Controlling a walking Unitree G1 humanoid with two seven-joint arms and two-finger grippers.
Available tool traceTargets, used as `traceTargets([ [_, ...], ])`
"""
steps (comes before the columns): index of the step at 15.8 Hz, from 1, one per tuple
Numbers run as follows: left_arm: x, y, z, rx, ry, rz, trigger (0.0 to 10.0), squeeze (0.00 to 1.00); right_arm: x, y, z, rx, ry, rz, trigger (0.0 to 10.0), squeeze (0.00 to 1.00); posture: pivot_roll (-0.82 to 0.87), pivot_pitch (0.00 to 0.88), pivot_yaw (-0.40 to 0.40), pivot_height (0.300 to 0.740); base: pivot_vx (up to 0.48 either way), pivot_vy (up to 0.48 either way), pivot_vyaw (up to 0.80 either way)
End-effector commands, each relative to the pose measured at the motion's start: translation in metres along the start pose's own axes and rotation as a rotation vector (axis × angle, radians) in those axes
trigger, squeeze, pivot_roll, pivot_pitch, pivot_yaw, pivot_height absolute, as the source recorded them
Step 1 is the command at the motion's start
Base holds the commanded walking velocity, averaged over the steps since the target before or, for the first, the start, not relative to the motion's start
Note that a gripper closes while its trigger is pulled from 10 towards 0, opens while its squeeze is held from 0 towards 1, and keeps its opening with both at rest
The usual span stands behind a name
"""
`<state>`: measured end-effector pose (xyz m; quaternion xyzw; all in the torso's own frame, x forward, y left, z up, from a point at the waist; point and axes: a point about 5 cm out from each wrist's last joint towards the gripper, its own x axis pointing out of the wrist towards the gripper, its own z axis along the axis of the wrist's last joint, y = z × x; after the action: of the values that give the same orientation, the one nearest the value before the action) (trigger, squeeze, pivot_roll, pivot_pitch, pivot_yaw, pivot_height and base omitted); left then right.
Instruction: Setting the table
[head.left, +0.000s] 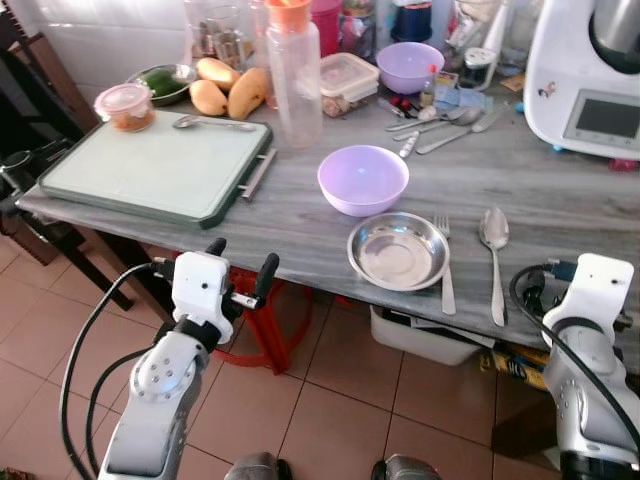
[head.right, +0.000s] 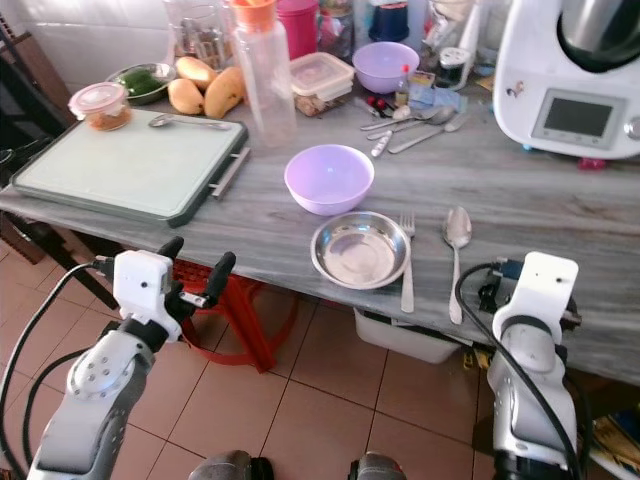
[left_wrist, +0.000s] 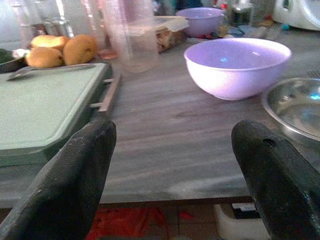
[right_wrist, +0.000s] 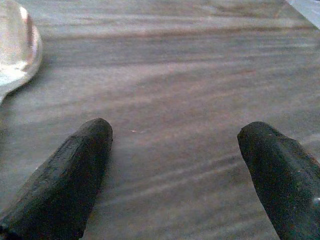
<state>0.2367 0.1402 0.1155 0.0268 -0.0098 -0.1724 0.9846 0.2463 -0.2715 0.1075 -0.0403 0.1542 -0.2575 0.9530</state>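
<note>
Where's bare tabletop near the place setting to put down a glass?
Bare wood lies right of the steel spoon, in front of the white kitchen machine; a smaller patch lies between the green cutting board and the near lilac bowl. The back edge, around the cutlery pile, is crowded.

two silver metal arms, each with a perforated round joint and looping black cables, end in boxy white wrist housings; the left gripper and right gripper carry long, matte black, rough-textured fingers.
</note>
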Motion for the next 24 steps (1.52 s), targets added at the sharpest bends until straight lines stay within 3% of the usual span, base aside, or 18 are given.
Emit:
traceTargets([
  [1,-0.004,0.002,0.001,0.008,0.011,0.000,10.0,0.00,0.003,0.002,-0.001,-0.014,0.017,0.005,10.0,0.00,0.02,0.098,0.098,0.740,0.000,0.000,0.00],
  [10,-0.017,0.006,0.004,0.023,0.053,-0.005,10.0,0.00,0.012,0.024,0.002,-0.003,0.054,0.124,10.0,0.00,0.06,0.136,0.108,0.740,0.000,0.000,0.00],
  [24,-0.011,0.001,0.004,0.007,0.052,-0.007,10.0,0.00,0.001,0.052,0.001,0.026,0.103,0.329,10.0,0.00,0.04,0.118,0.094,0.740,0.000,0.000,0.00],
])
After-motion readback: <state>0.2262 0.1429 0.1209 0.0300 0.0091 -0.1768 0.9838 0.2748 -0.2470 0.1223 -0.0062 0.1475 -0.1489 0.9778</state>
